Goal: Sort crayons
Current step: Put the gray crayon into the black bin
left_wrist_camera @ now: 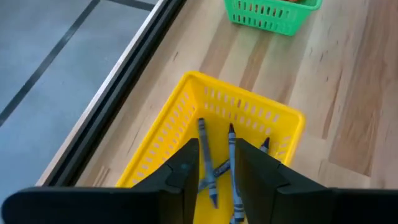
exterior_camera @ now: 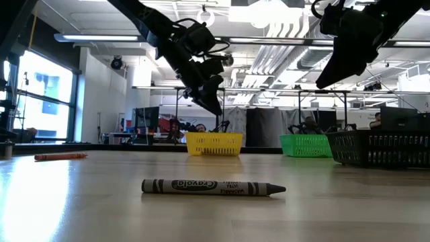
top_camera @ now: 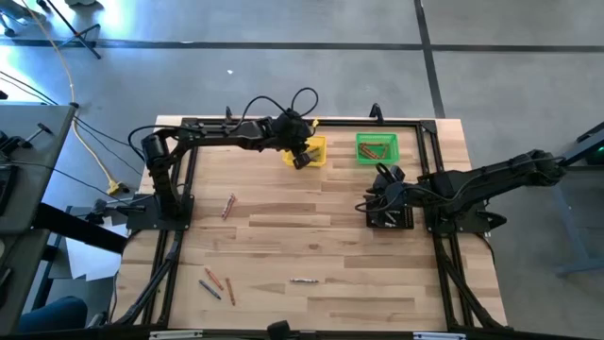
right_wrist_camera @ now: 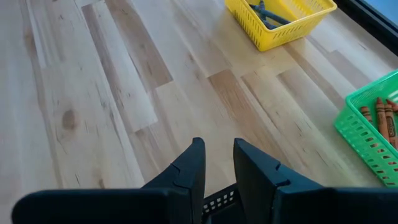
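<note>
My left gripper (left_wrist_camera: 217,167) hangs open over the yellow bin (left_wrist_camera: 186,106) at the table's far edge. Several grey-blue crayons (left_wrist_camera: 206,163) lie in that bin, and they show through the gap between the fingers. My right gripper (right_wrist_camera: 218,163) stands open with nothing between its fingers, above the black ribbed tray (top_camera: 390,215) at the right. The green bin (top_camera: 377,147) holds orange-brown crayons (right_wrist_camera: 384,117). Loose crayons lie flat on the table: one at the left (top_camera: 227,206), several near the front left (top_camera: 215,283) and a grey one (exterior_camera: 213,187) at the front.
A black frame (top_camera: 179,217) runs around the wooden table top. The yellow bin and the green bin stand side by side at the far edge, and the black tray (exterior_camera: 383,149) is nearer, on the right. Bare wood (top_camera: 302,231) lies between the two arms.
</note>
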`<state>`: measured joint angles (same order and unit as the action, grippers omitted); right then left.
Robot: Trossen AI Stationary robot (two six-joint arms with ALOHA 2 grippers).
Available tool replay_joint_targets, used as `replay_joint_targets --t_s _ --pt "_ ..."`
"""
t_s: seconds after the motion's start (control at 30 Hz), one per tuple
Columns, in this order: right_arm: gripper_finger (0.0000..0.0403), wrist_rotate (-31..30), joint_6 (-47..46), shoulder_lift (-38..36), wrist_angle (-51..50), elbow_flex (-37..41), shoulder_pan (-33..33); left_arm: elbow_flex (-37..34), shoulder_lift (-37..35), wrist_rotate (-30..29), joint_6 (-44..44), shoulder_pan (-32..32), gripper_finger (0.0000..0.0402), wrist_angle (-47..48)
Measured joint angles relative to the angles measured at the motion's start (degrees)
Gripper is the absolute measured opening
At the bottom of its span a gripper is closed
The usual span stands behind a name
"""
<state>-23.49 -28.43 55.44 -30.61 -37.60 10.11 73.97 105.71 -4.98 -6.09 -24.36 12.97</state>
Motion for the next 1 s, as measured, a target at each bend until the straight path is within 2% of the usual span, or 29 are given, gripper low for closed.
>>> replay_joint_targets --t_s 0.23,0.37,0.5,0.73,0.87,1.0 --pt "0.0079 0.0 0.0 0.0 0.0 0.0 0.0 0.0 -1.7 0.8 0.5 2.2 0.0097 2.6" --pt "0.0079 0.0 0.0 0.0 0.0 0.0 0.0 0.0 -4.2 6.8 0.2 6.4 0.0093 7.4" --pt "0.0079 0.0 0.0 0.0 0.0 0.0 0.0 0.1 -5.5 10.6 1.4 13.7 0.009 12.6" --pt "0.0079 0.0 0.0 0.0 0.0 0.0 0.0 0.0 -4.7 8.2 1.7 27.0 0.009 20.1" --pt "0.0079 0.0 0.0 0.0 0.0 0.0 0.0 0.0 -4.7 5.9 4.4 30.9 0.009 20.2" --pt "0.0079 0.0 0.0 0.0 0.0 0.0 0.0 0.0 -4.4 5.9 1.8 33.4 0.009 19.7"
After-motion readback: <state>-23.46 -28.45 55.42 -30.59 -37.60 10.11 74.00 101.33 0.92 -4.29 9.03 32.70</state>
